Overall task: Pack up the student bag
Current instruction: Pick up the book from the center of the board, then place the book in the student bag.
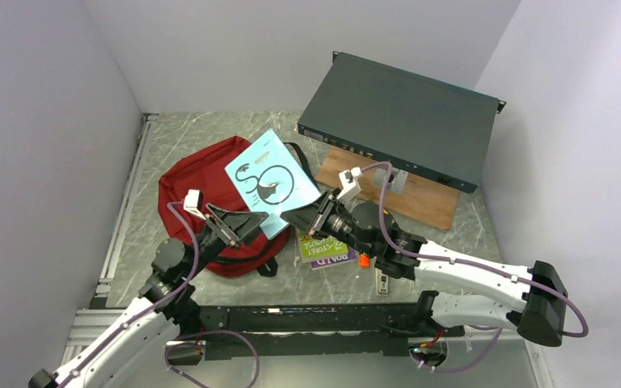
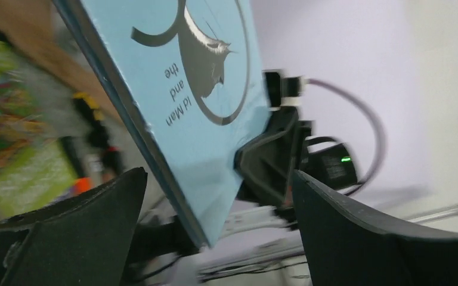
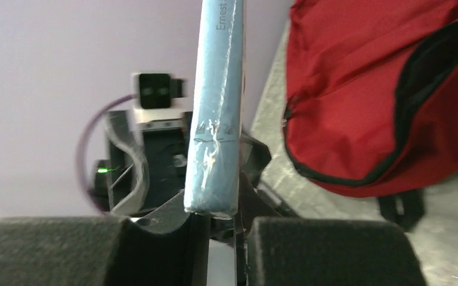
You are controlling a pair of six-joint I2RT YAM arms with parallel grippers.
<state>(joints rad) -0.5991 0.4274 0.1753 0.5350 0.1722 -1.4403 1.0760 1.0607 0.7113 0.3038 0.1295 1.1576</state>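
The student bag [image 1: 198, 190], dark red with black trim, lies at the left-centre of the table; in the right wrist view the bag [image 3: 364, 89] has its zipped mouth gaping. A light blue book [image 1: 269, 179] with a black drawing on its cover is held up, tilted, over the bag's right edge. My right gripper [image 1: 306, 217] is shut on the book's lower right corner, and the book's spine [image 3: 217, 119] rises from between its pads [image 3: 310, 250]. My left gripper [image 1: 238, 225] stands open. The book's corner [image 2: 209, 196] hangs untouched between its wide-spread fingers [image 2: 346, 232].
A flat dark teal metal box [image 1: 400, 121] rests tilted on a wooden board [image 1: 424, 202] at the back right. A green-covered book [image 1: 323, 249] lies on the table under my right arm, with a small orange item [image 1: 364, 260] beside it. Walls close in on both sides.
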